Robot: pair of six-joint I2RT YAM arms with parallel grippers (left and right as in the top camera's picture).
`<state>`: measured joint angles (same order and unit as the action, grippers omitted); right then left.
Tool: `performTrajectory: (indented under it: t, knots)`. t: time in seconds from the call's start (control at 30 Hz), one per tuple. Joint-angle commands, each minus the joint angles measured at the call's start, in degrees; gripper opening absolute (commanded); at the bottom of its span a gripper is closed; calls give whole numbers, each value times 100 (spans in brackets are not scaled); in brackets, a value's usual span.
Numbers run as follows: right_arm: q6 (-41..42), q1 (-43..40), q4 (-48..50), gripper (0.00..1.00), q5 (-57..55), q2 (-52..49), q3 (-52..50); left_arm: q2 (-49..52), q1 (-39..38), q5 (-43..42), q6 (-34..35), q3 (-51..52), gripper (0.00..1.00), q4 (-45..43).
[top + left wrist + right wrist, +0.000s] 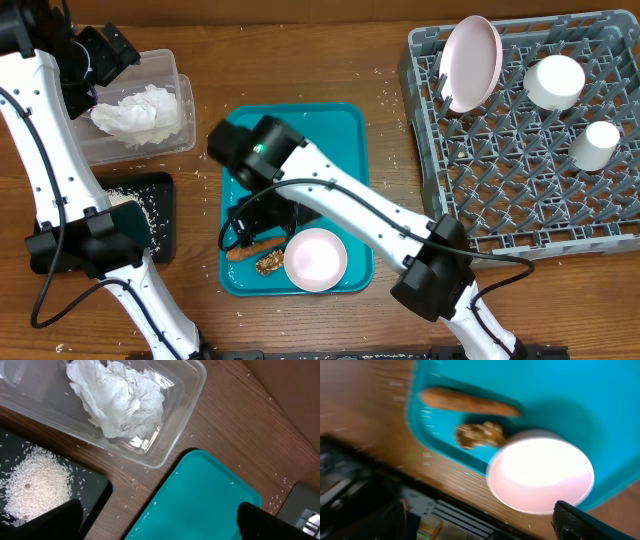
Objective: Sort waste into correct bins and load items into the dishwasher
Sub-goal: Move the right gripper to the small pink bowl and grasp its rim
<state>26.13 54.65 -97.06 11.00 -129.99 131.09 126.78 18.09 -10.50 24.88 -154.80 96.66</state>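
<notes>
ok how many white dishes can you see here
2: a bowl and a small cup sit in the rack. The plate on edge in the rack and the bowl on the teal tray are pink. The right arm may hide more.

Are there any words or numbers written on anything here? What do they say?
None can be read.
The clear tub, teal tray, white bowl and grey rack show no writing.
A pale mark in the left wrist view's corner is too blurred to read.
</notes>
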Motion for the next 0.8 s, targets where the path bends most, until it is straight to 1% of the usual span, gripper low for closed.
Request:
performTrajectory:
  t: [0.0, 0.03, 0.1, 0.2, 0.4, 0.47, 0.53, 0.57, 0.77]
  knots:
    - [1558, -61, 4, 91, -734, 238, -564, 11, -66, -55, -90, -22, 100, 13]
    - [2004, -61, 37, 87, -874, 238, -800, 11, -76, -52, -92, -22, 100, 13]
    - [2608, -61, 227, 83, -997, 238, -1158, 11, -96, -52, -90, -22, 100, 13]
    - [3056, -61, 850, 81, -811, 238, -1685, 11, -103, -52, -90, -22, 100, 13]
    - [3106, -59, 1921, 73, 72, 236, -2168, 11, -103, -42, -90, -22, 100, 13]
    - [3265, -59, 2033, 68, 52, 236, -2190, 11, -103, 48, -92, -22, 100, 13]
    - [3416, -61, 2048, 59, 35, 236, -2208, 11, -103, 151, -92, -22, 100, 13]
    - [3416, -61, 2050, 57, 22, 236, -2208, 11, -103, 197, -92, -22, 100, 13]
    - [3438, -61, 2028, 58, -105, 227, -2221, 11, -101, 214, -114, -22, 100, 13]
